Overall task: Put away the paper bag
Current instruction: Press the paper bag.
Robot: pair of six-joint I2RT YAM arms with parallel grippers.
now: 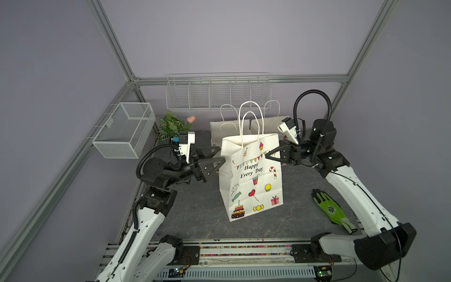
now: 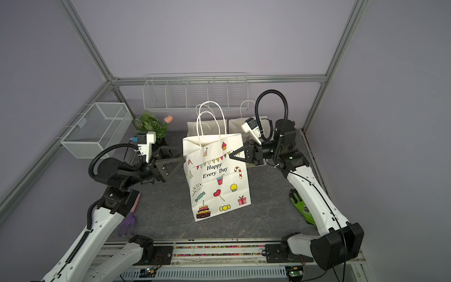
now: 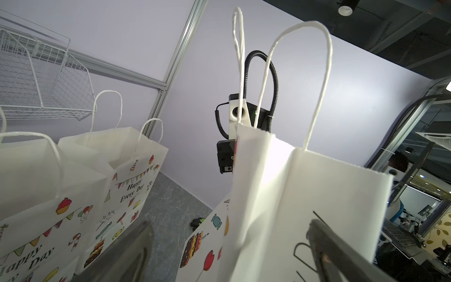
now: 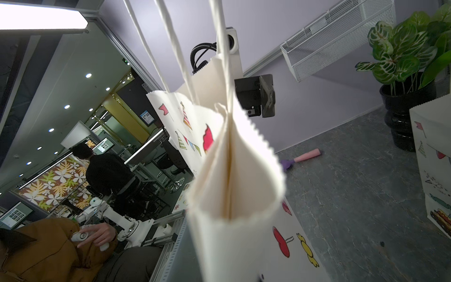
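A white paper bag (image 1: 251,180) printed "Happy Every Day" hangs slightly tilted above mid-table with its twisted handles up, seen in both top views (image 2: 217,180). My left gripper (image 1: 219,155) is open at the bag's upper left edge. In the left wrist view its fingers (image 3: 324,244) straddle the bag's corner (image 3: 305,207). My right gripper (image 1: 267,155) is shut, its tip against the bag's upper right side. In the right wrist view the bag's folded-in side (image 4: 231,195) hides the jaws, which have the paper pinched.
Two more paper bags (image 1: 229,131) (image 1: 266,127) stand at the back. A wire rack (image 1: 217,92) hangs on the back wall and a mesh basket (image 1: 124,129) on the left frame. A potted plant (image 1: 170,125), a green glove (image 1: 332,210) and a purple rake (image 2: 127,224) lie around.
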